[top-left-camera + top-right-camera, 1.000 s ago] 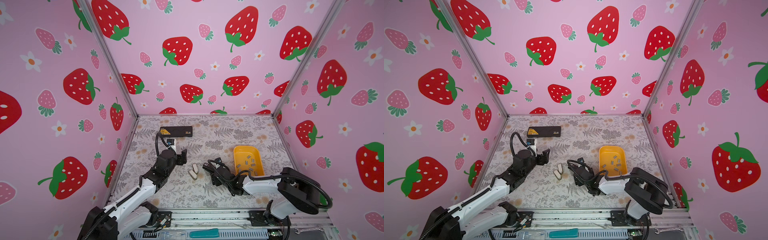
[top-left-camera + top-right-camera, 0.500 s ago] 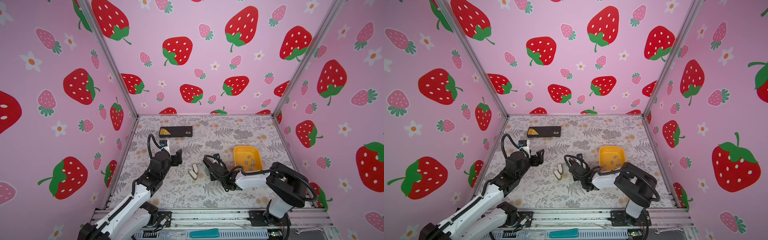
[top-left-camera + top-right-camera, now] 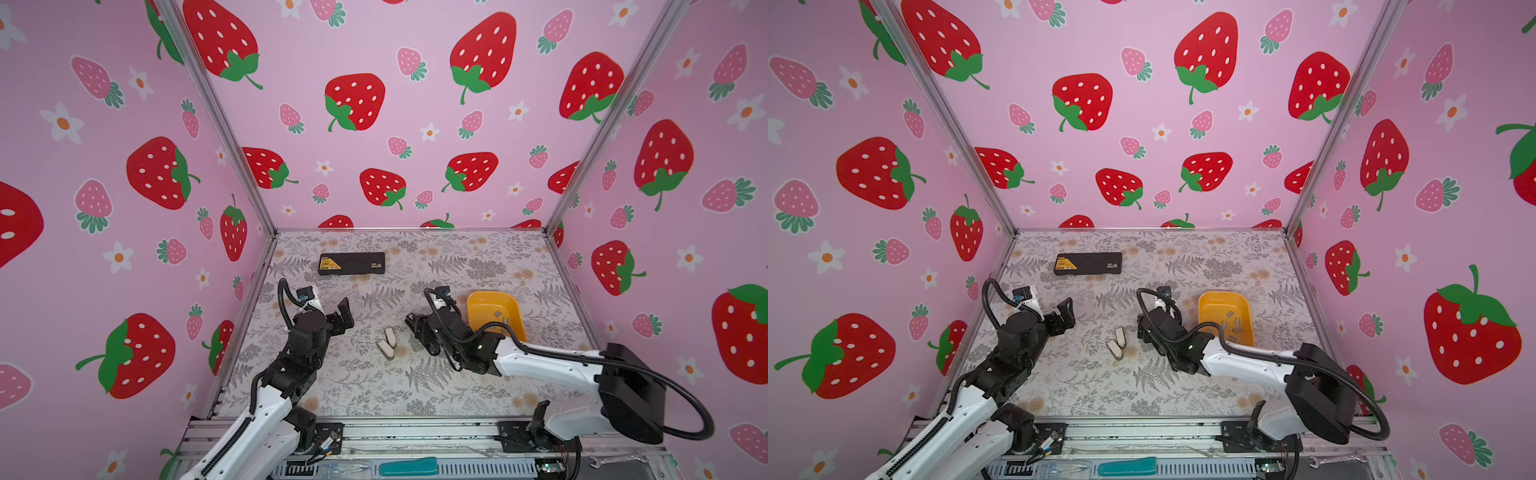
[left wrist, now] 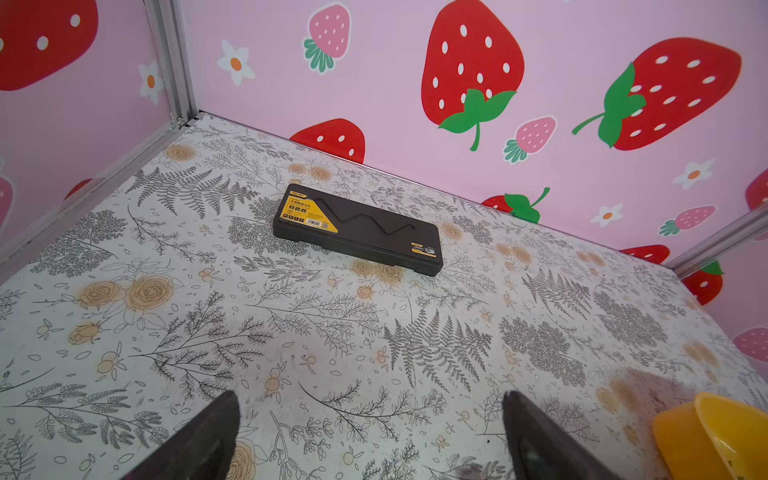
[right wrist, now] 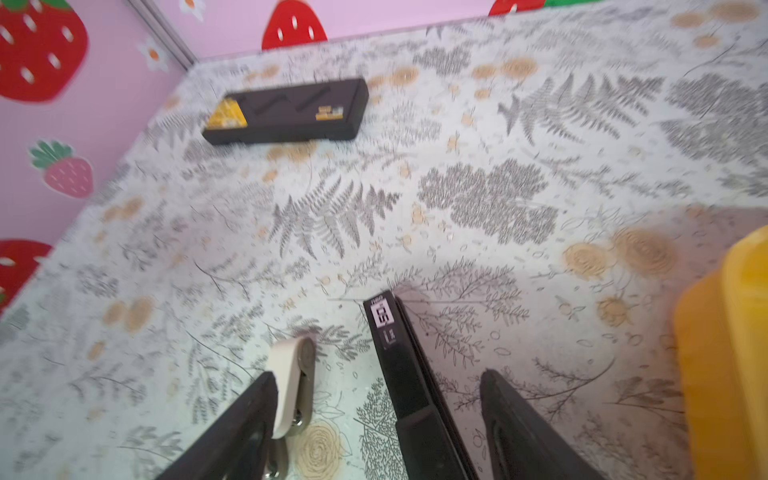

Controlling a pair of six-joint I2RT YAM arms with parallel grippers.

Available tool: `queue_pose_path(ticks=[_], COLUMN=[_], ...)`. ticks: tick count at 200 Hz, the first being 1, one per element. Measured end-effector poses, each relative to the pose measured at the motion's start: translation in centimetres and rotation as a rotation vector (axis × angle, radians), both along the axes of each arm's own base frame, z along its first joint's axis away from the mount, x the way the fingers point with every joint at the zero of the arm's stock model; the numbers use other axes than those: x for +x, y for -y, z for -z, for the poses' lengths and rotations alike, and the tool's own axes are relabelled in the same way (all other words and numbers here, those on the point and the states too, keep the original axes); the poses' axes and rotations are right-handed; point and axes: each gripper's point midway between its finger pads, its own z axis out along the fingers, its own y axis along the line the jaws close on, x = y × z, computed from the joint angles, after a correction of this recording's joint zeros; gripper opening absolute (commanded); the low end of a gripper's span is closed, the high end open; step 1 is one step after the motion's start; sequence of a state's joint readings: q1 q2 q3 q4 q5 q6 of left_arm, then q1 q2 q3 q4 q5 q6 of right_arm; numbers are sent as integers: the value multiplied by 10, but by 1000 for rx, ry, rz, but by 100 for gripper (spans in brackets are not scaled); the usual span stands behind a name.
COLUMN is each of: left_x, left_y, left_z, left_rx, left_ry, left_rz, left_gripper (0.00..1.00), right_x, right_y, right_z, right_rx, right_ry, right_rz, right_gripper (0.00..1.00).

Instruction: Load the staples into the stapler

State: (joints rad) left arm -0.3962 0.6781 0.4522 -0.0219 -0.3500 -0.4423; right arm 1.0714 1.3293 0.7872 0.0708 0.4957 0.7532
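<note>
Top views: spill risk

Worktop (image 3: 353, 386) carries the yellow tray (image 3: 490, 296). Left gripper (image 4: 370, 399) and right gripper (image 5: 376, 374) stand open and empty, I judge; the right sits beside the staplers (image 3: 390, 335). The staples (image 3: 1231, 323) lie loose in the tray; a careless swing would knock it and scatter them.

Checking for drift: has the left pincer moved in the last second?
Yes. The left pincer has shifted toward the left wall, judged against the black case.
</note>
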Motion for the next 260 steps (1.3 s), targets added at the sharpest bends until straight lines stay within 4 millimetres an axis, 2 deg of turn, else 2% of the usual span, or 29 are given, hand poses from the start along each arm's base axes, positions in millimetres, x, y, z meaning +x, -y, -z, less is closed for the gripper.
queue_pose_path(ticks=[11,30,42,56,71,81,103,125,146,174,188,201,217,231,260], left_x=[-1,0,2,5,8,10,17,28,40,44,49,54,65,74,81], left_y=[-1,-3,-6,-11,-19,-25,-40,-59,-73,-89,-87,-84,-79,-79,-86], left_z=[-4,-9,-13,-13,-7,-3,2,10,30,97,115,118,109,104,109], left_rx=[-6,-6,3,24,63,101,195,304,377,484,522,539,535,518,490], left_ry=[13,35,52,56,38,28,15,-12,-36,-172,-216,-217,-161,-109,-107], left_rz=[-3,-16,-35,-66,-111,-145,-224,-309,-354,-366,-337,-313,-302,-297,-273], left_gripper=[99,100,98,98,98,98,98,97,96,95,93,93,94,94,95], right_x=[10,30,37,35,28,24,24,22,30,44,50,58,65,73,82], right_y=[21,79,125,178,226,255,291,310,324,329,327,324,318,312,308], right_z=[-26,-67,-92,-107,-104,-92,-50,-9,7,27,43,57,66,60,44], right_rx=[30,63,78,51,-32,-112,-266,-394,-433,-426,-443,-459,-469,-450,-434], right_ry=[39,126,205,311,400,426,399,350,314,307,287,268,262,305,388], right_rz=[55,228,364,507,640,730,819,845,868,843,807,771,728,699,677], right_gripper=[84,100,99,99,99,99,99,99,99,99,99,99,99,99,99])
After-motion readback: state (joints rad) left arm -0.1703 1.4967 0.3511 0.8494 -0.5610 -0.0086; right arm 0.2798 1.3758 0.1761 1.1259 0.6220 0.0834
